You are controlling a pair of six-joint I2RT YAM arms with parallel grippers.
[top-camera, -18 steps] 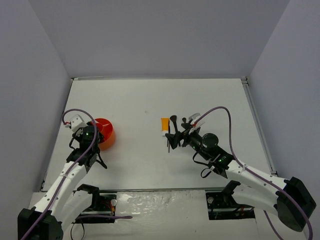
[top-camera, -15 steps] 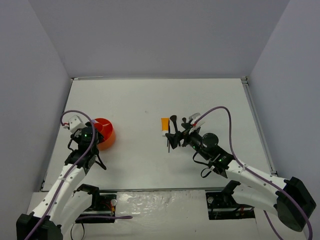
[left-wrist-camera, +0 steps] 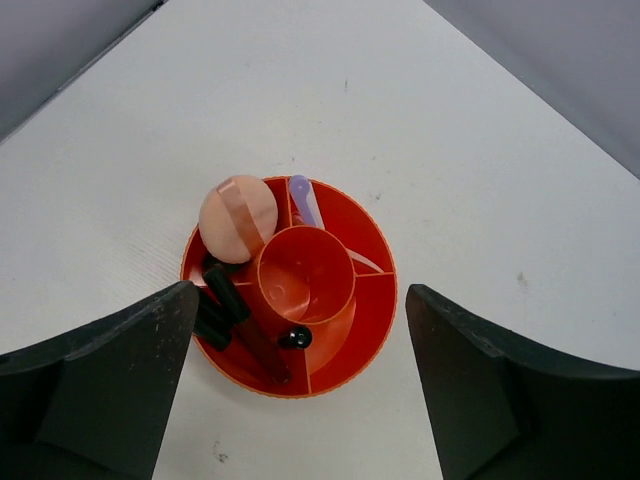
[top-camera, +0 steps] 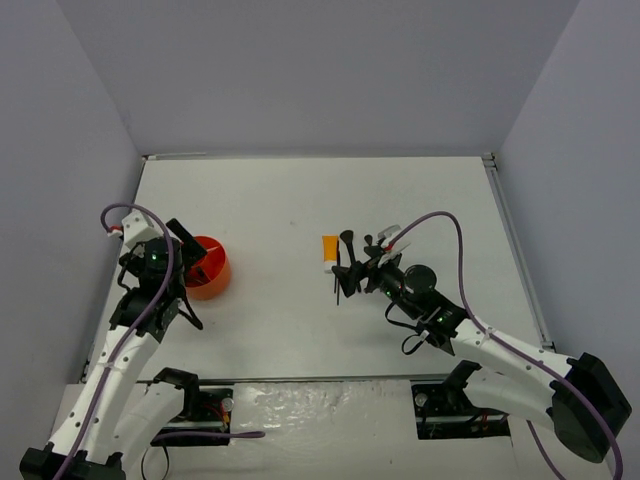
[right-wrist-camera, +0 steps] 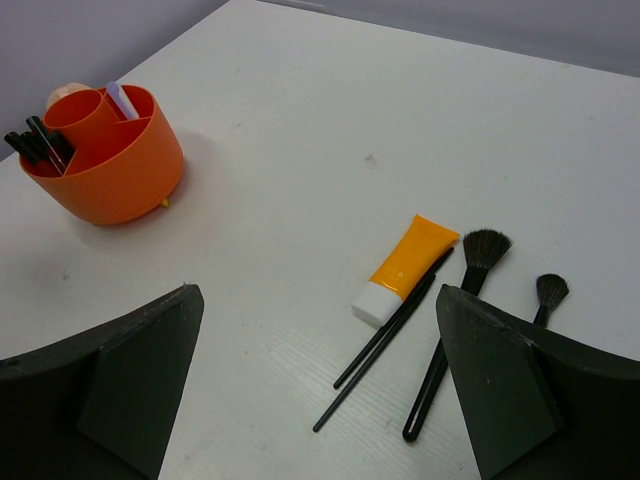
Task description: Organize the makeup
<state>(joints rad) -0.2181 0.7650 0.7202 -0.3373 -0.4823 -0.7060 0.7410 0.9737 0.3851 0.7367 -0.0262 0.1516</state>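
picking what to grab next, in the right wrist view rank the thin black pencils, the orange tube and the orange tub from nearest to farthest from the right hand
1. thin black pencils, on the table just ahead of the right hand
2. orange tube, right behind the pencils
3. orange tub, far off to the left

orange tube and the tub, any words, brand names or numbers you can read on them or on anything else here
No text can be read anywhere.
The orange-white tube: plain orange face, no print visible.
The orange tub: bare wall, no label.
The black brushes: no markings show on the handles; any would be too small to tell.
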